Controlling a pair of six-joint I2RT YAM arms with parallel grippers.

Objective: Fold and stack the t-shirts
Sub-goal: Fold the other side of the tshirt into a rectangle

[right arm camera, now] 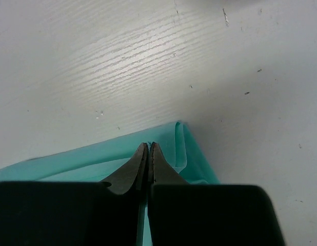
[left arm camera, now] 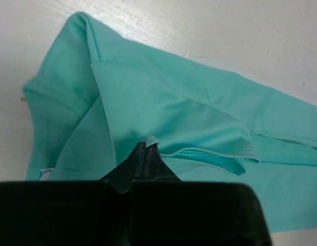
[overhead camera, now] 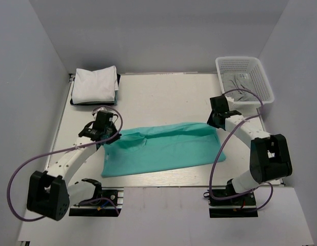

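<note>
Top view high, looking down over table (overhead camera: 163, 97); wrist views close, low, both sharing teal t-shirt (left arm camera: 174, 113).

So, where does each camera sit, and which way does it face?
Top external: above, behind the bases, looking down on the table; left arm, right arm show.
Left wrist: on that wrist, looking along the shut left end effector pinching the teal t-shirt.
Right wrist: likewise, shut right end effector on a shirt corner.
Shared: the teal t-shirt.

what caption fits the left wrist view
Left gripper pinching a fold of the teal t-shirt on the white table.
</note>
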